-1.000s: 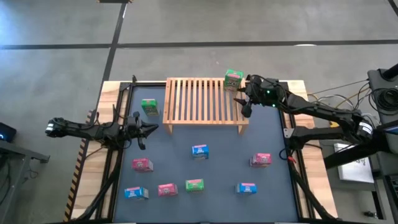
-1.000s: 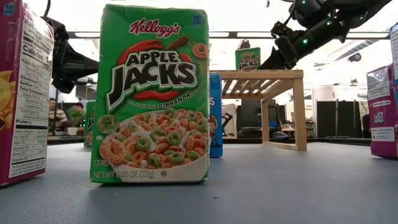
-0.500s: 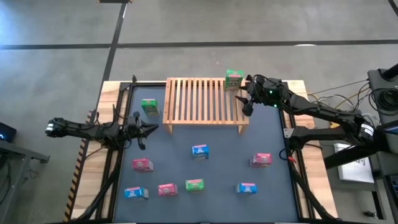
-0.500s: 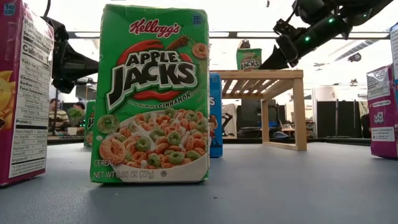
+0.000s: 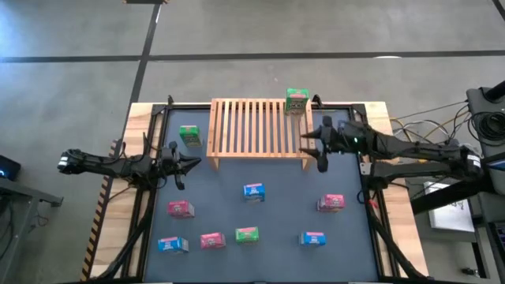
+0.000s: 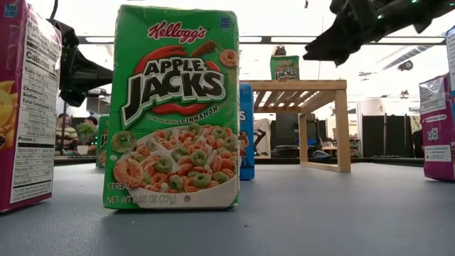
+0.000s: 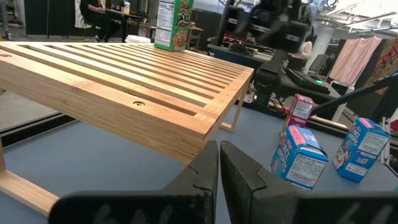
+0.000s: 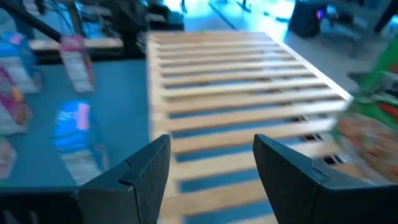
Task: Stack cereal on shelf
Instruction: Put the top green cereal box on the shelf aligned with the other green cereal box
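**One green box seen on the slatted rack, right gripper empty beside it**

A light wooden rack with a top of parallel slats on short legs (image 5: 258, 128) is seen at the far middle of the dark table surface (image 5: 276, 213). One small green printed cardboard cereal box (image 5: 297, 101) is stood upright on the rack's far right corner. A second green box (image 5: 189, 135) is placed on the table just left of the rack, and a third green box (image 5: 247, 234) is found near the front edge, between a pink box (image 5: 211, 241) and a blue box (image 5: 312, 238). A further blue box (image 5: 253, 191) lies in front of the rack, another blue box (image 5: 171, 244) at the near left, a pink box (image 5: 180, 208) at the left and a pink box (image 5: 331, 203) at the right.

The right gripper (image 5: 314, 145) is held just off the rack's right end, near its front corner; its two dark fingers (image 8: 142, 171) are partly open and nothing is held between them. The left gripper (image 5: 189, 164) is parked at the table's left side, its fingers (image 7: 208, 174) pressed together with nothing between them.

In the low view the nearest green box (image 6: 175, 107) is printed "Kellogg's APPLE JACKS", "CINNAMON" and "CEREAL". "JACKS" can be read on the box on the rack (image 6: 284, 68). A nutrition panel is shown on the pink box at the left edge (image 6: 20, 107).
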